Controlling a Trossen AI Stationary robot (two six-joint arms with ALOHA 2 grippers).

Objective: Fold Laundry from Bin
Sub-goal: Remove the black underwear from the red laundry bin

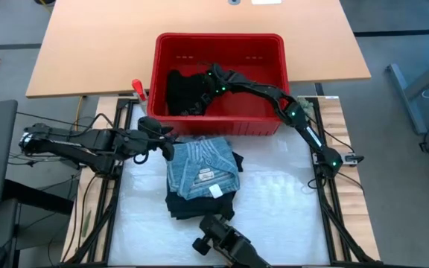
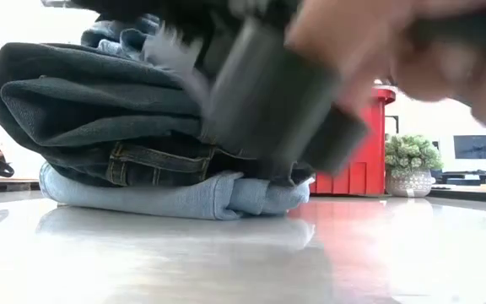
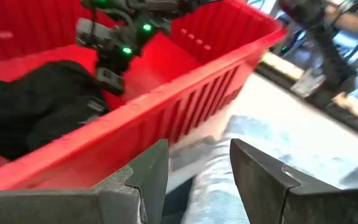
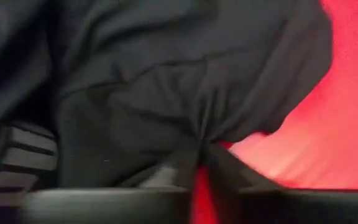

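The red bin point(image 1: 218, 36) stands at the table's far side with black laundry point(image 1: 185, 93) heaped in its left half. My right gripper point(image 1: 211, 77) reaches into the bin from the right and is shut on that black cloth point(image 4: 166, 81). In front of the bin lies a folded stack point(image 1: 202, 171): a denim-blue garment on top, dark ones under it, resting flat on the white mat. My left gripper point(image 1: 168, 147) hovers open by the stack's far left corner, with pale blue cloth point(image 3: 207, 180) showing beyond its fingers. My right gripper pinches a gathered pucker of the black garment point(image 4: 199, 148) between its two fingers, slanting down into the bin from the right. Folds run to the pinch point. The rest of the garment lies on the bin's floor; how many layers are caught cannot be told.
A red-handled tool point(image 1: 138, 88) lies left of the bin. A dark device, held by a person's hand, reaches in over the table's near edge, in front of the stack. The bin's near wall point(image 3: 185, 93) rises between my left gripper and the black cloth. White mat lies free right of the stack.
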